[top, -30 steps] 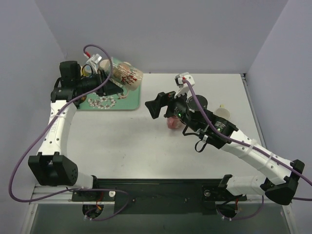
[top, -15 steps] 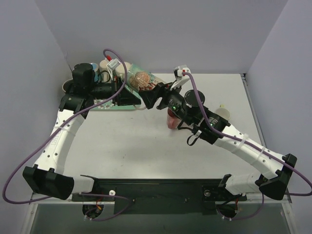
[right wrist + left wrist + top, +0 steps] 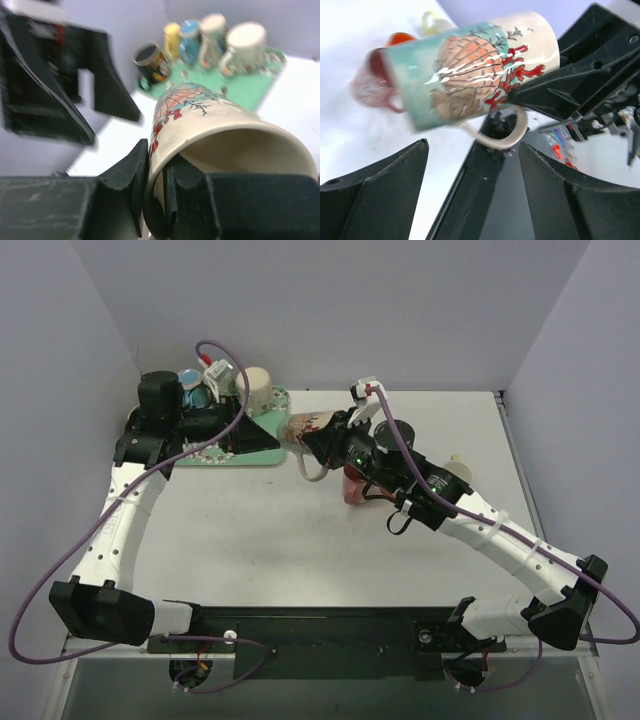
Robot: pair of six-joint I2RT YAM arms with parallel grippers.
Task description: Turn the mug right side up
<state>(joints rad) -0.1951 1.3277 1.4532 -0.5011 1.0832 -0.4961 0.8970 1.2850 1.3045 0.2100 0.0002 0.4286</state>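
Cream ceramic mug (image 3: 470, 70) painted with a teal band, an orange shell and red coral hangs on its side in the air over the white desk (image 3: 300, 540), just beside the right edge of the green patterned tray (image 3: 215, 453) that carries several other mugs. The right hand (image 3: 157, 185) is clenched on the mug's rim wall, one finger inside the mouth and one outside, and the handle loop droops downward. The left hand (image 3: 472, 150) faces it from close by with its fingers spread, grasping nothing. By my reading the turning step is half done: the mug is neither mouth-down nor upright. The next move calls for rolling the right wrist until the mouth faces up, lowering the base flat onto bare desk, and only then letting go. A pinch on the rim alone may let the mug swing, so a slow turn looks wise, kept apart from the pink-red mug standing under the right arm.
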